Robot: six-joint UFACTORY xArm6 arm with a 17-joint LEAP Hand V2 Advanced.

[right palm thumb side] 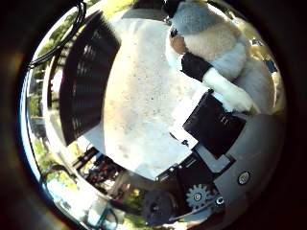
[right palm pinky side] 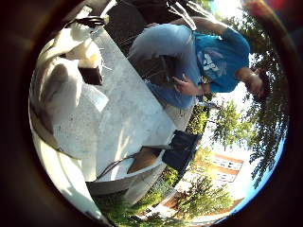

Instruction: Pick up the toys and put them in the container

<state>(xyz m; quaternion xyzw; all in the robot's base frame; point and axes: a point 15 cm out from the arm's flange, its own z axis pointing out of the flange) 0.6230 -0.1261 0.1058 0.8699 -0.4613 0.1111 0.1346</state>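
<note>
Plush toy [right palm thumb side: 216, 40] partly covered by the robot hand [right palm thumb side: 213, 124], its lower body cut off at the view's edge, black slatted container [right palm thumb side: 86, 76] only partly visible, inside hidden, table [right palm thumb side: 144, 105] edges cropped

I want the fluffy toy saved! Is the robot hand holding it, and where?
Yes, it seems so: the hand presses a finger against the plush toy's body, close to the palm.

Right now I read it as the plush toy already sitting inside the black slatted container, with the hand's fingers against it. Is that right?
Not quite. The plush toy is not in the black slatted container. The thumb side palm view shows it close to the palm over the pale speckled table, with the container standing apart across bare tabletop. The hand does have its fingers against the toy.
</note>
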